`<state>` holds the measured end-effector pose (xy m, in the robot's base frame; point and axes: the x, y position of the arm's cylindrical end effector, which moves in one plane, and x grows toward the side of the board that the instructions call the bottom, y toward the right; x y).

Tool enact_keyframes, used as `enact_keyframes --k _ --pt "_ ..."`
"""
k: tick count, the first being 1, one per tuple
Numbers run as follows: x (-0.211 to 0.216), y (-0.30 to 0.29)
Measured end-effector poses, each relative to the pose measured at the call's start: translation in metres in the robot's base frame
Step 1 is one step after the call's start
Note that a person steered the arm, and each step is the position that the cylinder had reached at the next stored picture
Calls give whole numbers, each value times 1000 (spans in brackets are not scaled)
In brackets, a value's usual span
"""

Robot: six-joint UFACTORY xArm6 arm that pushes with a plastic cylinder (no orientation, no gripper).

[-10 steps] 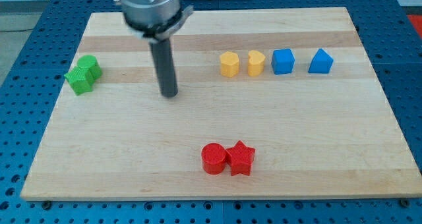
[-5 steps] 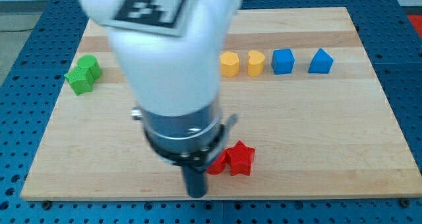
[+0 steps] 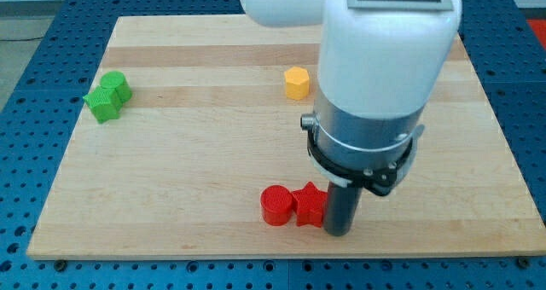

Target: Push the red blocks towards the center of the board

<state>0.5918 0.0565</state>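
Wooden counter [image 3: 171, 179] on blue pegboard. Red star block [image 3: 309, 204] touches red cylinder block [image 3: 276, 205]; my tip [image 3: 339, 232] just right of star; no pincer. Yellow block [image 3: 296, 83], green blocks [image 3: 107, 96] well apart.

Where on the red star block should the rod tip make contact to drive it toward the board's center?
On its bottom face, coming from the view's bottom: the red star block lies below center. My tip sits at its lower right, beside it; the red cylinder block touches its left.
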Motion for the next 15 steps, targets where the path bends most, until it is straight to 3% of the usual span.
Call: enact_keyframes --k 3,8,10,12,15 --pt "23 -30" --pt "-64 -28" --pt "-11 -18" --pt "14 -77" --pt "-5 -89"
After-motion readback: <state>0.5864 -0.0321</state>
